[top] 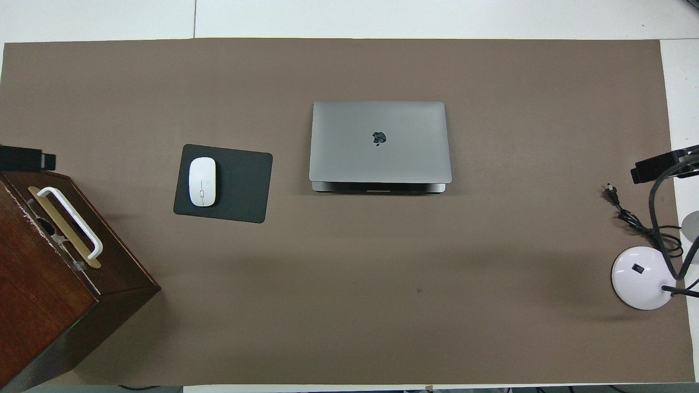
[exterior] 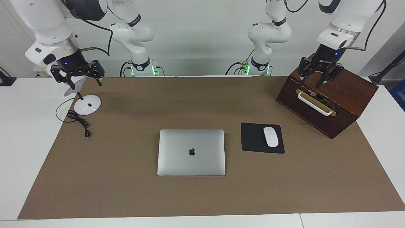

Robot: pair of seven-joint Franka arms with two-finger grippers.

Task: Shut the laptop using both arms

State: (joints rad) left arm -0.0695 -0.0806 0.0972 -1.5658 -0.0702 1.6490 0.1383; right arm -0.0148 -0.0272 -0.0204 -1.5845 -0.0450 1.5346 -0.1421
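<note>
The brown mat (exterior: 126, 190) lies bare all round the laptop (exterior: 191, 152) except toward the left arm's end, where the black mouse pad (exterior: 253, 139) with its white mouse (exterior: 271, 136) sits just beside it. The wooden box (exterior: 329, 98) blocks the left arm's end of the table, under the left gripper (exterior: 319, 74). At the right arm's end, the white lamp base (exterior: 87, 104) and its black cord (exterior: 77, 120) stand in the way beneath the right gripper (exterior: 77, 73).
</note>
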